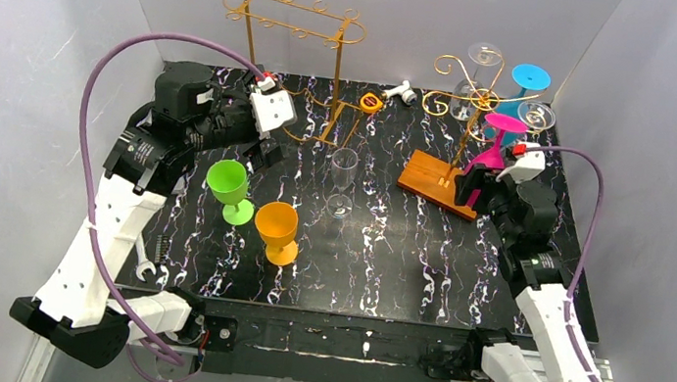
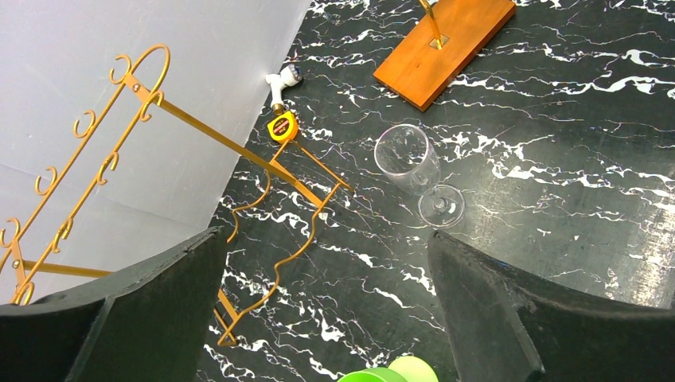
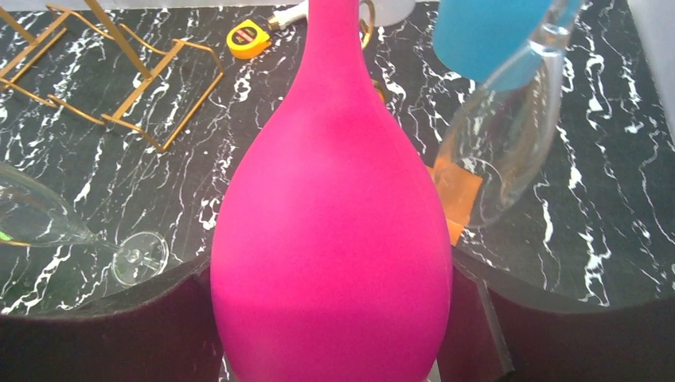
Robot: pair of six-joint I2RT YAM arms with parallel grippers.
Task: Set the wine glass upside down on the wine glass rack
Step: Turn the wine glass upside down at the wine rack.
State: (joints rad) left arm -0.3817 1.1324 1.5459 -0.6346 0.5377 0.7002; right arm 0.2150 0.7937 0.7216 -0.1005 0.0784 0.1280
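Note:
A pink wine glass [image 1: 490, 158] hangs upside down, foot up, beside the gold wine glass rack [image 1: 461, 77] on its wooden base [image 1: 433, 180]. My right gripper [image 1: 471, 185] is shut on its bowl; in the right wrist view the pink wine glass [image 3: 330, 239] fills the space between both fingers of the right gripper [image 3: 330, 274]. Whether its foot rests on a rack arm I cannot tell. A blue glass [image 1: 530, 79] and two clear glasses [image 1: 484, 55] hang upside down on the rack. My left gripper [image 1: 261, 154] [image 2: 324, 235] stands open and holds nothing.
A clear glass [image 1: 343, 178] [image 2: 407, 159] stands mid-table. A green glass [image 1: 228, 186] and an orange glass [image 1: 276, 228] stand front left. A second gold rack [image 1: 293, 23] is at the back left. A yellow tape measure [image 1: 371, 102] and a wrench [image 1: 145, 265] lie on the table.

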